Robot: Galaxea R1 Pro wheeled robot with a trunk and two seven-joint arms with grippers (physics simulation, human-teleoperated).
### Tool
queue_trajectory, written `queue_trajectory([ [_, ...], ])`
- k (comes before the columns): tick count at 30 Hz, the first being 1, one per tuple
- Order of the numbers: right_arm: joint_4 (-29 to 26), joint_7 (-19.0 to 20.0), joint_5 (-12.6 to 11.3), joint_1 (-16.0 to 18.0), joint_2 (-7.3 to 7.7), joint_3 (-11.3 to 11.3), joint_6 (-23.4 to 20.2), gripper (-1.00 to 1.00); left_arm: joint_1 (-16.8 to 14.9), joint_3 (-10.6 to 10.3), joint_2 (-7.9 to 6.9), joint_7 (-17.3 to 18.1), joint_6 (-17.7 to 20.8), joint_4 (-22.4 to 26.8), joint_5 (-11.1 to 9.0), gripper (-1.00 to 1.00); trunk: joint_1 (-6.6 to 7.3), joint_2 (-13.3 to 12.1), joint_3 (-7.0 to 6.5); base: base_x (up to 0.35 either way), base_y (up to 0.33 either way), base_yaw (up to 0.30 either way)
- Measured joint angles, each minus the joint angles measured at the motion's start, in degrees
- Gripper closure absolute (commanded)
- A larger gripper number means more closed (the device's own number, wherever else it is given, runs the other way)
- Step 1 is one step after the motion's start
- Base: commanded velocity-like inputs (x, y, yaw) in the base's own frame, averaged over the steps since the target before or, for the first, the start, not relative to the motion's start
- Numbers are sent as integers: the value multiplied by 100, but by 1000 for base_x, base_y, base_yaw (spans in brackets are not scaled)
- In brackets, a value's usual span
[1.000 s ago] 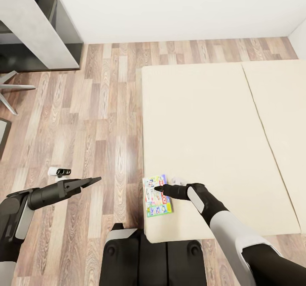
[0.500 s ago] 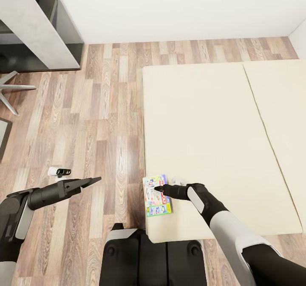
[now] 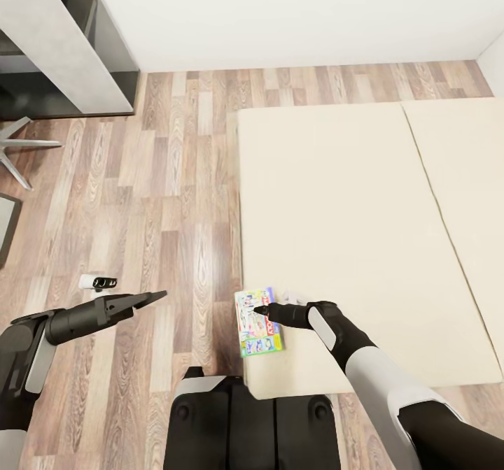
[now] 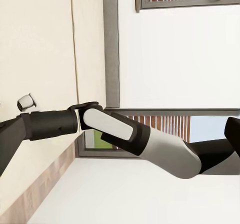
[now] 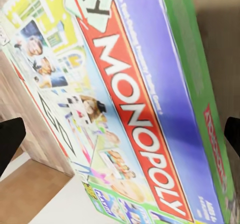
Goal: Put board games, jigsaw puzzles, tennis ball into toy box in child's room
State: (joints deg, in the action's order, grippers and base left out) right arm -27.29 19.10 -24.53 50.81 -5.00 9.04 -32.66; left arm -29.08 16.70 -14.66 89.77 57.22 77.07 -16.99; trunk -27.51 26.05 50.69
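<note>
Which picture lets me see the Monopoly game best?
The right wrist view: the Monopoly box is so close that its red name band reads clearly, between the right hand's dark fingertips. The head view shows it small, held over the bed's near corner, in that hand. In the left wrist view I can't make it out.

Bed (image 3: 350,197) top is bare beige all across, so you've open room over it beyond the Monopoly box (image 3: 259,321), w/ just your small white wrist camera right beside your right gripper (image 3: 260,310). Wood floor (image 3: 175,197) left of the bed is wide open too, only your small white-and-black wrist camera over it near the left gripper (image 3: 159,294); desk (image 3: 59,43) and chair legs (image 3: 17,150) sit well off at far left
</note>
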Motion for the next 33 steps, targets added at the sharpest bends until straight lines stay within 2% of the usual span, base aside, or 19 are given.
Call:
queue_trajectory([
  [33,0,2,0,-1,-11,-1,0,-100,0,0,0,0,0,0,-1,-100,0,0,0,0,24,0],
])
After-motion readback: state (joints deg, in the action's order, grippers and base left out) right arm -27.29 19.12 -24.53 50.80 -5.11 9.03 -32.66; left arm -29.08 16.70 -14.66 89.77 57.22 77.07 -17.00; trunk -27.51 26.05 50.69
